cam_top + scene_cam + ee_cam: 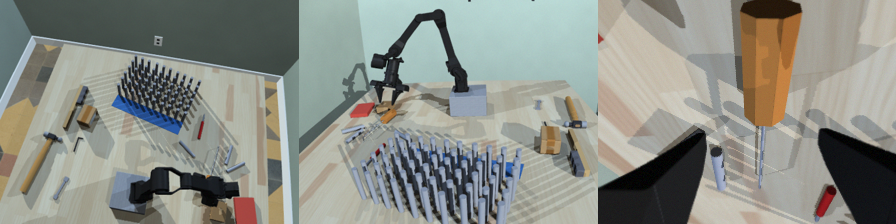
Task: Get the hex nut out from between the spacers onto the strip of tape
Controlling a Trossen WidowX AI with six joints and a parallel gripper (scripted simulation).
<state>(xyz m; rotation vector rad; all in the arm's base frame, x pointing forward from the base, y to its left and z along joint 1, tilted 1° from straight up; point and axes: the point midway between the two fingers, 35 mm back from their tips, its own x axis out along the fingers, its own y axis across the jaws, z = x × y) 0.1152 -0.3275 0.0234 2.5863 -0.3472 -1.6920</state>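
While its fingers stand spread and grip nothing, the end effector [386, 97] hangs above the hook pick [388, 115].

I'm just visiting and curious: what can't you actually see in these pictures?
- Hex nut: not visible in any view; the standing spacers screen it.
- Hook pick: its hook tip is too thin to make out in the wrist view.
- Blue tape strip: mostly hidden behind spacers in the exterior view.
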